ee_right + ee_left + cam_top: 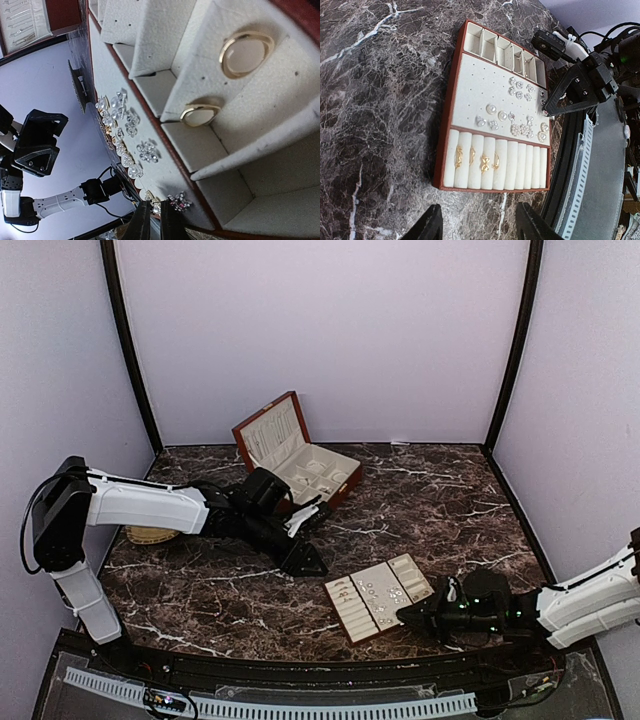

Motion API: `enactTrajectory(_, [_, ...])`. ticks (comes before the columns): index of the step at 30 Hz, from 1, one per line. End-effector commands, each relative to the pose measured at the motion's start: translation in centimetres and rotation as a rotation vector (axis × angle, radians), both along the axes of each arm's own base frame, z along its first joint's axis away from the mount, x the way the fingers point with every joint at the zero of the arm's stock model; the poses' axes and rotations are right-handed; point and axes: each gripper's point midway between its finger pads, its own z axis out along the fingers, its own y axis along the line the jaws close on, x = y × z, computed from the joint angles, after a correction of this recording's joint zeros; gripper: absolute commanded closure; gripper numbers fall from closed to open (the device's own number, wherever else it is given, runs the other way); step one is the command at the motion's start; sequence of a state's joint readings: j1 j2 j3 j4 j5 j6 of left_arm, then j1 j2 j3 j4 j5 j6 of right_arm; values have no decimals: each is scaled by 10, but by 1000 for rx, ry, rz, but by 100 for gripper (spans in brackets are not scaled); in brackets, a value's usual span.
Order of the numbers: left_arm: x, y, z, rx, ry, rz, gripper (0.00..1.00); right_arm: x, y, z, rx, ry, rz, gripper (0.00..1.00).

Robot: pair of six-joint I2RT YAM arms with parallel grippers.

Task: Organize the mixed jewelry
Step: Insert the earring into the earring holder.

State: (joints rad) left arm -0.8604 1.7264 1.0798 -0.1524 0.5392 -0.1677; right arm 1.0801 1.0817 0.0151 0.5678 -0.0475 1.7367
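The mixed jewelry (516,129), tiny silvery and pearl-like studs plus a few gold pieces, sits in the cream-lined, red-brown-rimmed rectangular tray (480,75). The tray lies on the dark marble desk (385,100), near the right arm. The studs cluster on the perforated middle panel, small gold rings stand in the padded rolls at one end, and two gold-rimmed rings with pale faces (247,52) lie in the open compartments at the other end. The open red-brown wooden box (300,455) stands well apart at the back of the desk.

The right end effector (154,227) hangs at the tray's edge with its fingers almost together, only a slim gap between them. A small pinkish stone cluster (178,202) lies just beside the tips. Its own view shows the tips only at the bottom edge, so I cannot tell whether anything is pinched. The left end effector (480,215) hovers away from the tray, about half open and empty.

These pieces are likely very light, hard and slick, so they could flick away or roll under a careless squeeze. The studs probably call for a pinch across the head from above. A ring is best taken across its band where it stands proud of the lining, with a gentle closing.
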Motion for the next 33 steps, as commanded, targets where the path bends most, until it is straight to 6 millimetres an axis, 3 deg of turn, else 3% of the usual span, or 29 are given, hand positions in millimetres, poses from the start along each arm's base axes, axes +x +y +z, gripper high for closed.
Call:
enactTrajectory(1, [-4,3,3,2,-5,-12,48,-22,-38,-53,-208,92,12,89])
enactTrajectory(20, [-4,2,3,0,-2,-11,48,-40,-45,-69,-301,172,90,89])
enactTrajectory(24, [-4,3,4,-1,-5,-10,48,-39,-39,-63,-310,171,109,89])
enactTrajectory(33, [-4,3,6,-6,-7,-8,48,-41,-51,-57,-382,180,100,92])
